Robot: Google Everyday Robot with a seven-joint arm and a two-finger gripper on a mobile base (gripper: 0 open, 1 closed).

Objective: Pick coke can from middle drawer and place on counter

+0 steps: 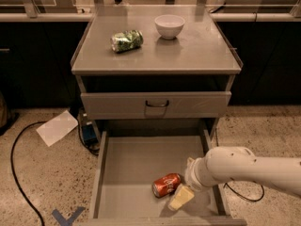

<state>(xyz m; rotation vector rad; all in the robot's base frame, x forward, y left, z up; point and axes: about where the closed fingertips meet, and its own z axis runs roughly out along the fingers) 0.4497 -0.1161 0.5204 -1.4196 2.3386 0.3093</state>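
The coke can, red with white lettering, lies on its side in the open middle drawer, near the front right. My gripper reaches in from the right on a white arm. One pale finger sits just right of and below the can, touching or nearly touching it. The counter is the grey cabinet top above.
A green-and-white can lies on its side on the counter's left; a white bowl stands behind it to the right. A shut drawer front with a dark handle sits above the open drawer. Paper and black cables lie on the floor.
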